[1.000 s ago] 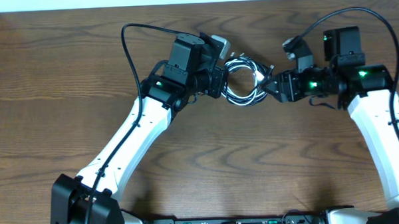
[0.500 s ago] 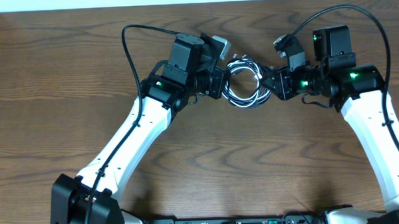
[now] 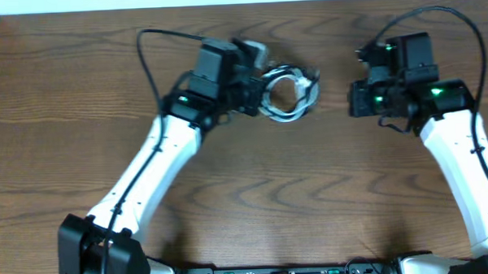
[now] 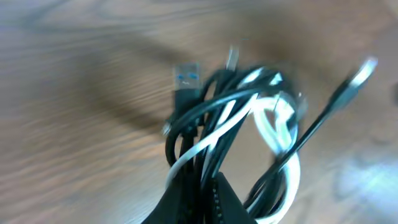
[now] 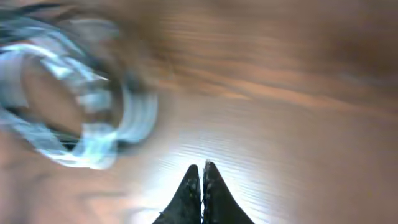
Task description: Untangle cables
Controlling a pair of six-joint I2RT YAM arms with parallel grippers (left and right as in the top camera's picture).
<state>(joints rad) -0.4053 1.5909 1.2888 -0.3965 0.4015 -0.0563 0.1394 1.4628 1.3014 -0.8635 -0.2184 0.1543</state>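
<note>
The cables (image 3: 289, 95), a black and a white cord wound together in one loose coil, hang from my left gripper (image 3: 261, 94) above the table's back middle. In the left wrist view the gripper (image 4: 205, 194) is shut on several strands of the cables (image 4: 273, 127), and a black plug (image 4: 186, 79) sticks out at the top. My right gripper (image 3: 352, 100) is to the right of the coil, apart from it. In the right wrist view it (image 5: 203, 169) is shut with nothing between its fingers, and the cables (image 5: 93, 140) are a blur at upper left.
The wooden table (image 3: 254, 193) fills the view. Thick black wires (image 3: 147, 55) arch over both arms at the back. The table's far edge (image 3: 239, 2) runs just behind the arms.
My right gripper has shut with nothing in it and pulled back to the right, away from the coil. My left arm has carried the coil a little left and toward the back.
</note>
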